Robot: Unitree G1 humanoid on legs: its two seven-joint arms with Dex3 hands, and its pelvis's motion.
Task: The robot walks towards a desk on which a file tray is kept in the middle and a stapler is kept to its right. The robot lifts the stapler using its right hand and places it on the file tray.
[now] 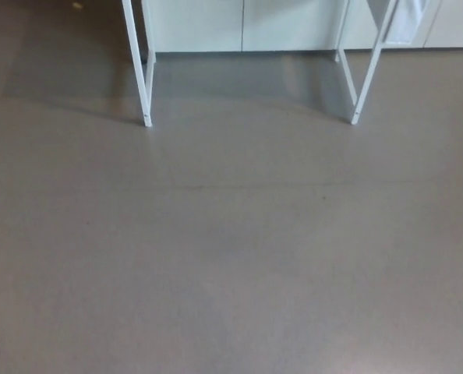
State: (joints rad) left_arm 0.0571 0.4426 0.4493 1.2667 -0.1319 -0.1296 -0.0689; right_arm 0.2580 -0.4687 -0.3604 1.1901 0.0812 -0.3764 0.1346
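1. Neither the right hand nor the left hand is showing in the head view, so I cannot tell whether the fingers are released, clenched or grasping anything.
2. The stapler and the file tray are also lying outside the picture. Judging by the task, they are sitting on the desk top, which is lying beyond the twelve o'clock edge.
3. Of the desk, only two thin white legs are showing: the left desk leg (pixel 138 62) is standing at eleven o'clock and the right desk leg (pixel 365 74) at one o'clock. Both are looking like straight, hard, painted metal.
4. The floor (pixel 231 265) is filling the middle and everything from three round to nine o'clock. It is looking smooth, grey-brown and faintly glossy.
5. A pale flat panel (pixel 243 23) is running behind the legs at twelve o'clock.
6. As a judgement only: the stapler is likely handling as a stiff, compact, fairly weighty thing with slick sides, so the right hand is probably best pinching it across the middle of its body. The approach to the desk is looking unfinished.
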